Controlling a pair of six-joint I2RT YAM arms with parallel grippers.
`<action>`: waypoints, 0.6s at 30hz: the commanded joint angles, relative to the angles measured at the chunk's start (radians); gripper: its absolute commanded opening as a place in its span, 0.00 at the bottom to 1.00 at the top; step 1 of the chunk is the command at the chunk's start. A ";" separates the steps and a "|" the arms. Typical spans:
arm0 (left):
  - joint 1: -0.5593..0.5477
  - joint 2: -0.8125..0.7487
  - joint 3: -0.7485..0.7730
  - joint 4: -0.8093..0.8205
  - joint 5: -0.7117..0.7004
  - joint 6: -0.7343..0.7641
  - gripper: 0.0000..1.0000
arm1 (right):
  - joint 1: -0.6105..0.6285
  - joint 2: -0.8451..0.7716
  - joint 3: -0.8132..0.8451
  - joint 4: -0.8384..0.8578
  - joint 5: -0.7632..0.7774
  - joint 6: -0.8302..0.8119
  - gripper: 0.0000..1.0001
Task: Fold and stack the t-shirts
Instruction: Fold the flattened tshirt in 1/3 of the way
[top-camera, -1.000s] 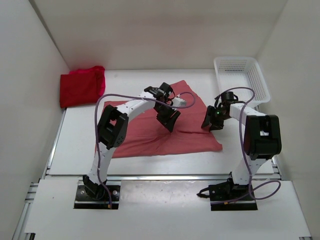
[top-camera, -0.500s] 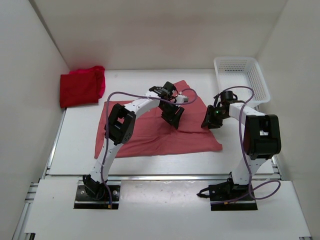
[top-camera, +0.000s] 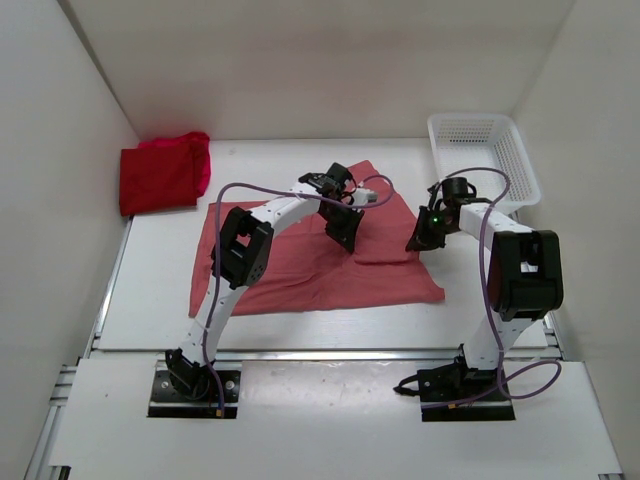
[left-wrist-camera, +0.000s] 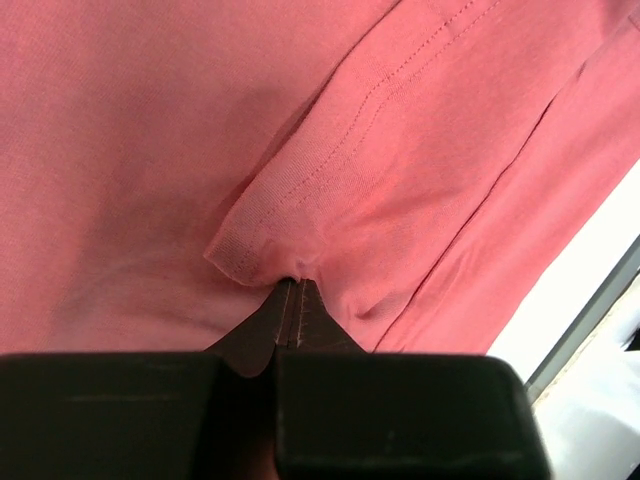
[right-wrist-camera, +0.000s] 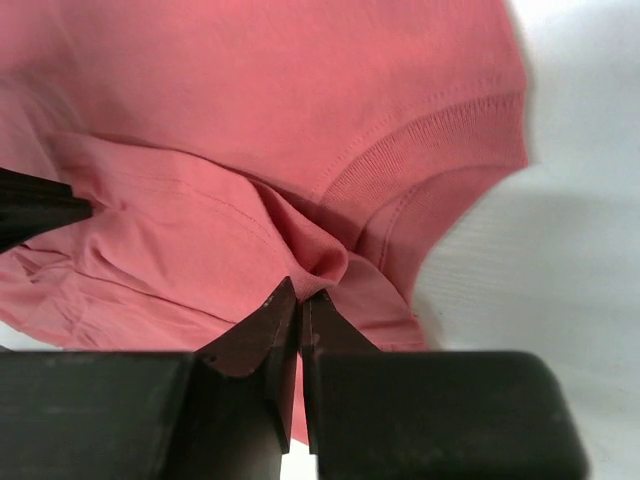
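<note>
A faded salmon pink t-shirt (top-camera: 300, 265) lies spread on the table's middle. My left gripper (top-camera: 347, 238) is shut, pinching a fold of this t-shirt (left-wrist-camera: 330, 150) beside a sleeve hem at its fingertips (left-wrist-camera: 298, 283). At the shirt's right edge my right gripper (top-camera: 420, 240) is also shut on a bunched fold (right-wrist-camera: 320, 262) near the ribbed collar (right-wrist-camera: 430, 150). A dark crimson t-shirt (top-camera: 160, 177) lies folded at the back left, with a bright pinkish-red t-shirt (top-camera: 180, 141) showing behind it.
A white mesh basket (top-camera: 482, 155) stands at the back right corner. White walls close in the table on three sides. A metal rail (top-camera: 320, 352) runs along the table's near edge in front of the arm bases.
Both grippers have shut on the salmon shirt's cloth. The left gripper has shifted slightly towards the shirt's upper middle; the right one barely moved.
</note>
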 joint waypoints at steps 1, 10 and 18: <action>0.013 -0.045 0.031 0.020 0.031 0.000 0.00 | 0.007 -0.035 0.048 0.019 -0.012 -0.020 0.00; 0.065 -0.129 -0.003 0.072 0.008 -0.008 0.01 | -0.007 -0.003 0.072 0.142 -0.026 -0.008 0.00; 0.047 -0.123 -0.029 0.072 -0.021 0.014 0.03 | 0.000 0.108 0.144 0.196 -0.052 -0.013 0.04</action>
